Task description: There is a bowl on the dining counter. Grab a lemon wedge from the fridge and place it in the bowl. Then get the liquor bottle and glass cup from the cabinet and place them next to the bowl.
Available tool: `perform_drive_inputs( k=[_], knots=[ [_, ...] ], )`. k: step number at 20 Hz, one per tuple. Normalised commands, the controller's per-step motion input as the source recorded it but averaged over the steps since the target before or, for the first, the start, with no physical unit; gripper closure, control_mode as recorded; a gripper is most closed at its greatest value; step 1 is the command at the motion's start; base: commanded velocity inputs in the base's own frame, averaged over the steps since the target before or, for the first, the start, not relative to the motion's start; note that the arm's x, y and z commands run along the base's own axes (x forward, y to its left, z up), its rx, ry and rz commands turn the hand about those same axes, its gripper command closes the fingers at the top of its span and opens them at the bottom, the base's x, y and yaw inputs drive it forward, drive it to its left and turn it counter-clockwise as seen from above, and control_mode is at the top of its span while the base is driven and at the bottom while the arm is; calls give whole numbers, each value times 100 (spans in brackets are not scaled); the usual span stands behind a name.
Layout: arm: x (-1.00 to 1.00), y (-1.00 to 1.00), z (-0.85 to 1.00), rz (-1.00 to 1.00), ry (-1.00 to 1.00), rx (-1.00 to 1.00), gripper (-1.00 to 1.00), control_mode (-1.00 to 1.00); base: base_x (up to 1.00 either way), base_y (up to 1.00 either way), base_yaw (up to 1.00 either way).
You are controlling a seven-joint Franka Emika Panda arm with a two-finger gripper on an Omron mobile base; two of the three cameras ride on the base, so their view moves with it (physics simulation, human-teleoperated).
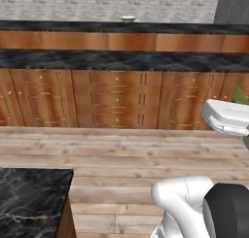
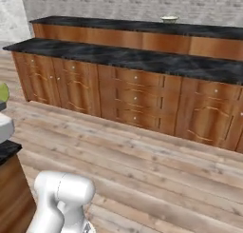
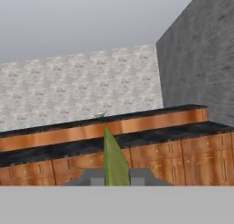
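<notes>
In the hand view a yellow-green lemon wedge (image 3: 114, 158) stands upright between the dark fingertips of my gripper (image 3: 115, 177), which is shut on it. Its green tip also peeks out at the right edge of the left base view, lemon wedge (image 1: 241, 95), and at the left edge of the right base view, lemon wedge (image 2: 2, 92). Across the floor, the small pale bowl (image 1: 128, 18) (image 2: 169, 19) (image 3: 99, 114) sits on the raised black marble top of the dining counter (image 1: 58, 25) (image 2: 95, 23) (image 3: 151, 112). The gripper is far from the bowl.
A lower black-topped tier with brown drawers and doors (image 1: 116, 101) (image 2: 133, 99) runs in front of the dining counter. Wide wooden floor (image 1: 121, 154) lies between me and it. A black marble counter corner (image 1: 29, 198) (image 2: 7, 150) stands close by the base.
</notes>
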Motion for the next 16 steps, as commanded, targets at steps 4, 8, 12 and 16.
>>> perform_drive_inputs(
  k=[4, 8, 12, 16],
  knots=[
    [0, 0, 0, 0, 0, 0, 100, 100, 100, -12, 49],
    [0, 0, 0, 0, 0, 0, 100, 100, 100, 0, 51],
    [0, 0, 0, 0, 0, 0, 100, 100, 100, -1, 51],
    [0, 0, 0, 0, 0, 0, 100, 100, 100, -1, 51]
  ],
)
